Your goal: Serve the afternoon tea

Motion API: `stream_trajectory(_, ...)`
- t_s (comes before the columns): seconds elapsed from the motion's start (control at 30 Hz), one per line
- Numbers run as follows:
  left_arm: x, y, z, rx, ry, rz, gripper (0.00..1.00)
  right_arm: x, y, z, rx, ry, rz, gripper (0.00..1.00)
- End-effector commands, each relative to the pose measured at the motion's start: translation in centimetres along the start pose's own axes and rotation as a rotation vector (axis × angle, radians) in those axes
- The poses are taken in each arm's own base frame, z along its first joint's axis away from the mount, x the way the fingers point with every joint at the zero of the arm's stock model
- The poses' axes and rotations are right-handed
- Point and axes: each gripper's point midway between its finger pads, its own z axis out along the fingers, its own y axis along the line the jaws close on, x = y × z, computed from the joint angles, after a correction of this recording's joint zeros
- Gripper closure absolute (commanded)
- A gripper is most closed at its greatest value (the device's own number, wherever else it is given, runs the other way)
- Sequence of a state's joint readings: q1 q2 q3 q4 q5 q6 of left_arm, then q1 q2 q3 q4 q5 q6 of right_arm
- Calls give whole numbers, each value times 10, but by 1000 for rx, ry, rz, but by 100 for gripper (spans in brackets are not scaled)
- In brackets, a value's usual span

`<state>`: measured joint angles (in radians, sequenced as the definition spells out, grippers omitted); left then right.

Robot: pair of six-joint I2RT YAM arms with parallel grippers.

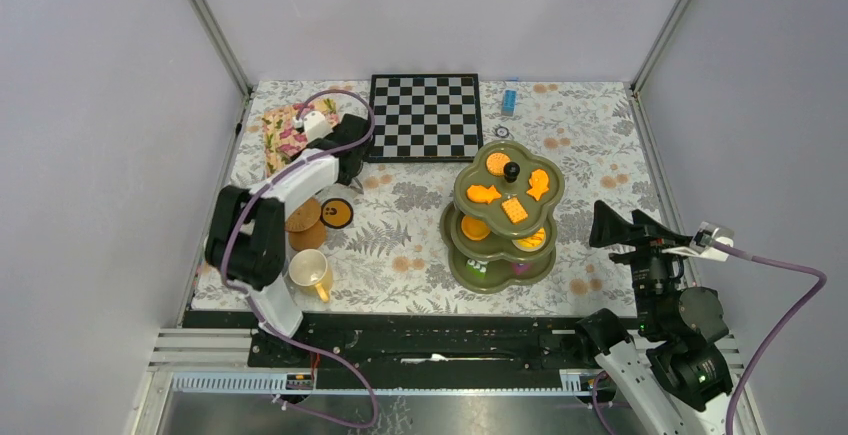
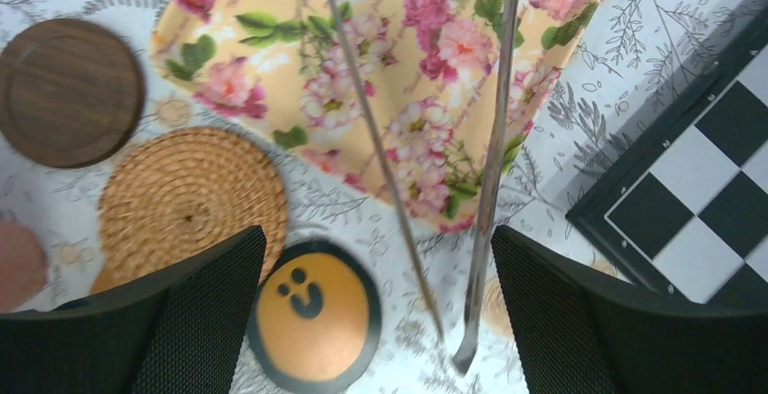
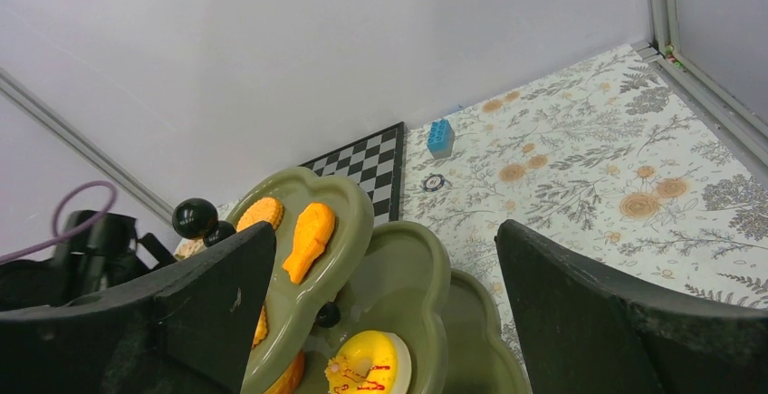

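The olive-green three-tier stand [image 1: 505, 217] with a black knob [image 1: 511, 170] holds orange biscuits [image 1: 514, 209]. In the right wrist view the stand [image 3: 408, 267] also carries a yellow doughnut [image 3: 371, 367]. My right gripper [image 1: 612, 227] is open and empty to the right of the stand, also seen in its own view [image 3: 385, 231]. My left gripper [image 1: 347, 167] is open over the near edge of the floral tray. In the left wrist view it [image 2: 378, 235] straddles two thin metal utensils [image 2: 489, 186] without touching them. A cream-yellow mug [image 1: 312, 272] stands front left. The other mugs are out of view.
An orange smiley coaster [image 2: 312, 317], a woven coaster [image 2: 190, 204] and a brown wooden coaster [image 2: 68, 91] lie beside the floral tray [image 2: 272, 59]. The chessboard [image 1: 425, 115] lies at the back, a blue brick [image 1: 509, 98] to its right. Grey walls close in three sides.
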<state>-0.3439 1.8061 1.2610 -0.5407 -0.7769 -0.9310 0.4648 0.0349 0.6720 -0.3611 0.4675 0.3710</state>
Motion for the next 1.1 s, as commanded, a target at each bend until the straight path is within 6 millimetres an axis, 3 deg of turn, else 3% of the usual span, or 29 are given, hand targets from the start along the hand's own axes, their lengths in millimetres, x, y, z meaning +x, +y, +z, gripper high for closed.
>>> stream_trajectory(0.0,1,23,-25,52,34,-25,6,2,7,6,-25,2,4,2)
stream_trajectory(0.1,14,32,-26,63,80,-39,13,5,9,8,-31,14,1,2)
stream_trajectory(0.3,29,35,-4,80,135,-54,51,3,8,6,-32,5,2,2)
stream_trajectory(0.37,31,33,3,72,131,-43,59,5,8,5,-34,5,5,2)
stream_trajectory(0.57,34,30,22,46,103,-25,61,3,7,3,-34,3,4,2)
stream_trajectory(0.7,48,41,28,-15,146,-15,61,1,6,2,-30,0,0,2)
stream_trajectory(0.87,66,57,16,-34,207,-45,64,2,4,2,-24,1,6,2)
stream_trajectory(0.97,80,47,-10,18,263,-33,64,7,6,4,-27,15,5,2)
stream_trajectory(1.07,98,26,-46,122,290,0,62,9,6,6,-27,18,13,2)
